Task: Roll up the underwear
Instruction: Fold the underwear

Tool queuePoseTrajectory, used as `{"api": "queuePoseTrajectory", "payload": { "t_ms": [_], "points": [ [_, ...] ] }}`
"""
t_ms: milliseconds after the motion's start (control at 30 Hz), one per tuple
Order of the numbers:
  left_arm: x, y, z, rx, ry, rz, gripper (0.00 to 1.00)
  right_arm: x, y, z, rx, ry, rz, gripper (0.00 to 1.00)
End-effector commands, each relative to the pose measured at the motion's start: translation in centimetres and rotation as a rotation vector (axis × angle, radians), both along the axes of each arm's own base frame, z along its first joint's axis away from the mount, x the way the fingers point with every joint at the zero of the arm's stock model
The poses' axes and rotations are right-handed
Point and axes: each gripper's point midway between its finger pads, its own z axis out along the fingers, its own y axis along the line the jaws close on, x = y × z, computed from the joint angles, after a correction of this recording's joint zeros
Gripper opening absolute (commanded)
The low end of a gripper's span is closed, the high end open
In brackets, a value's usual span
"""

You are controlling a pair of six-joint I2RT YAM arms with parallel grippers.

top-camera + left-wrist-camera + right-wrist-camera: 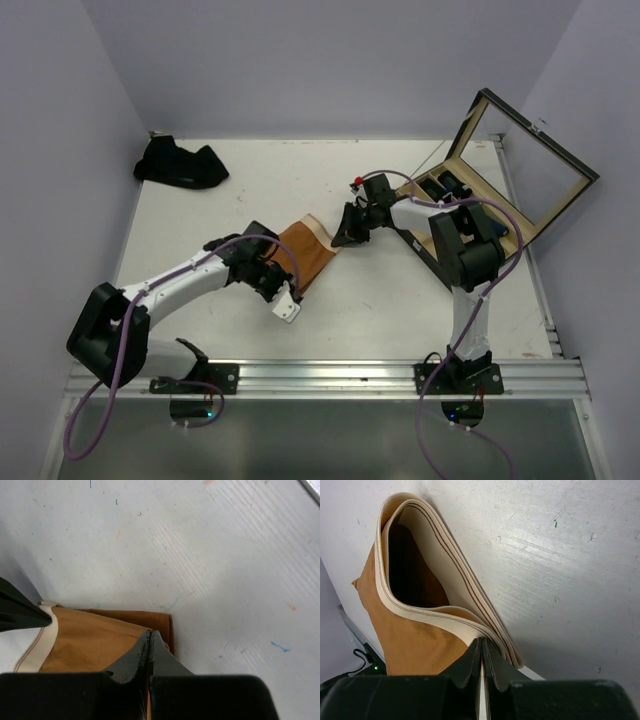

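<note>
Both your grippers are closed at opposite ends of the rust-orange underwear (308, 255), mid-frame on the table (400, 310).
Your right gripper (481, 647) pinches the cream waistband (445, 616) at the cloth's upper-right end, and the band gapes in a loop in the wrist view. Your left gripper (150, 639) has its fingers pressed together on the orange hem at the lower-left end; you cannot tell whether fabric is caught between them. The dark underwear (180, 163) lies heaped in the upper left of the overhead frame, and the wooden box (424, 243) stands at the right.
</note>
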Motion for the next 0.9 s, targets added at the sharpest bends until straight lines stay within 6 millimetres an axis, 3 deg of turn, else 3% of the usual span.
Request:
{"api": "queuePoseTrajectory", "payload": {
  "t_ms": [0,233,433,467,500,600,733,767,867],
  "points": [
    [-0.7,-2.1,0.9,-0.076,0.183,0.144,0.00,-1.6,-3.8,-4.5,-0.210,0.043,-0.038,0.09],
    [1.1,-4.5,0.0,-0.110,0.233,0.285,0.00,-1.8,-3.6,-4.5,-0.214,0.044,-0.032,0.09],
    [0.6,-5.5,-1.6,-0.078,0.287,0.349,0.04,-1.3,-3.5,-3.8,-0.208,0.018,-0.023,0.10],
    [0.6,-5.6,-1.1,-0.087,0.283,0.353,0.09,-1.3,-3.4,-3.5,-0.205,0.015,-0.014,0.10],
    [0.7,-5.5,-0.8,-0.089,0.288,0.377,0.22,-1.0,-3.2,-3.1,-0.201,0.002,-0.011,0.09],
    [0.3,-4.4,1.3,-0.087,0.286,0.391,0.35,-0.3,-2.8,-1.7,-0.184,-0.037,0.004,0.09],
    [1.3,-1.5,4.5,-0.109,0.379,0.571,0.41,0.7,-2.0,1.1,-0.135,-0.099,0.030,0.09],
    [2.5,-1.2,6.0,-0.139,0.376,0.618,0.41,0.9,-1.7,2.2,-0.118,-0.121,0.040,0.09],
    [5.8,1.4,7.3,-0.161,0.459,0.827,0.40,1.6,-0.7,5.5,-0.061,-0.217,0.110,0.11]
  ]
}}
